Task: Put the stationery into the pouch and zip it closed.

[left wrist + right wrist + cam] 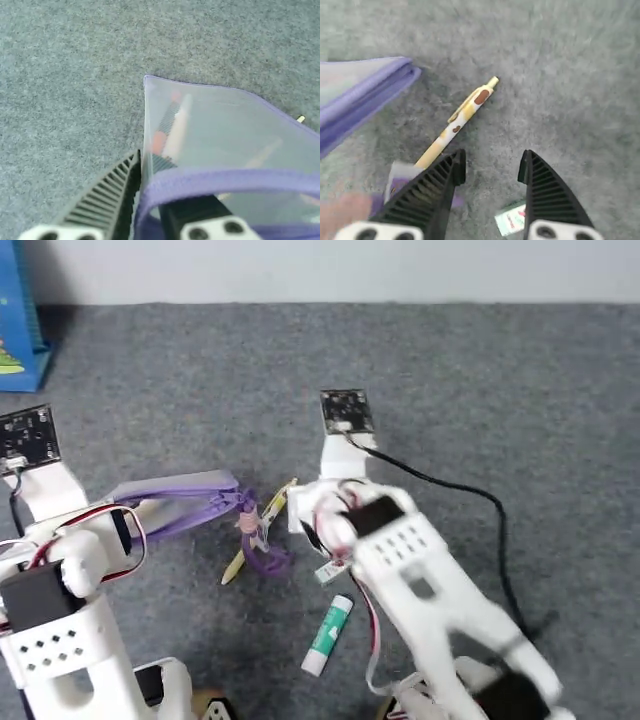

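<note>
Clamping the purple rim of the clear pouch, the left gripper sits at the left of the grey carpet, its jaws closed on the fabric edge. A blue box stands in the far left corner. Through the pouch wall, cream and orange shapes show, probably pens already inside. Just right of the pouch mouth a yellow pen with brown spots lies slantwise on the carpet, outside the pouch. The right gripper hovers near the pen's upper end, jaws spread wide and holding nothing. A small green-printed piece lies beside one of its jaws; what it is cannot be told. Nearer the arms' bases, a green-and-white glue stick lies on the carpet. A black cable trails off to the right.
</note>
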Available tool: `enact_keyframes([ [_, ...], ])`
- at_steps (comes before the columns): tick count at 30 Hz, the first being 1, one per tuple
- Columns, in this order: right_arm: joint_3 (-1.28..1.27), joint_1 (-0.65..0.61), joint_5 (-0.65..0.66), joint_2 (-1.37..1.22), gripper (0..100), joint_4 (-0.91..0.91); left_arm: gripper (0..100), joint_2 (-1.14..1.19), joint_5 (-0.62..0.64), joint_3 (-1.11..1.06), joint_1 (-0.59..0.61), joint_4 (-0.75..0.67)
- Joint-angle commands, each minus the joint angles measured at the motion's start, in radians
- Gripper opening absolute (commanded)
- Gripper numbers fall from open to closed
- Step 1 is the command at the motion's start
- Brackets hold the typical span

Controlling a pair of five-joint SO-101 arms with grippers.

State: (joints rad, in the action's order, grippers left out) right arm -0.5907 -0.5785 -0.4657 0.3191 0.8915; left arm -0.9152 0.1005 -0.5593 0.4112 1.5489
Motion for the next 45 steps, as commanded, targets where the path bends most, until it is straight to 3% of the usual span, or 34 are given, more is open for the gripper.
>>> enact_keyframes([
  [1, 0.172, -0.042, -0.054, -0.173, 16.6, -0.021, 1, -0.008, -0.012, 0.053, 0.008, 0.012],
  [14, 0.605, -0.064, -0.094, -0.700, 16.6, -0.024, 1, -0.008, -0.017, 0.048, 0.009, 0.012],
  [19, 0.721, -0.013, -0.114, -0.852, 16.3, -0.016, 1, -0.008, -0.018, 0.004, 0.009, -0.005],
  [23, 0.770, 0.025, -0.124, -0.918, 1.3, 0.019, 1, -0.008, -0.018, -0.022, 0.008, -0.025],
  [32, 0.778, 0.035, -0.117, -0.739, 0.8, 0.297, 1, -0.008, -0.017, 0.002, 0.003, -0.017],
  [38, 0.775, 0.036, -0.041, -0.521, 0.8, 0.490, 1, -0.008, -0.012, 0.079, -0.002, 0.015],
  [45, 0.773, 0.090, 0.031, -0.278, 0.8, 0.621, 1, -0.008, 0.002, 0.140, -0.081, 0.066],
])
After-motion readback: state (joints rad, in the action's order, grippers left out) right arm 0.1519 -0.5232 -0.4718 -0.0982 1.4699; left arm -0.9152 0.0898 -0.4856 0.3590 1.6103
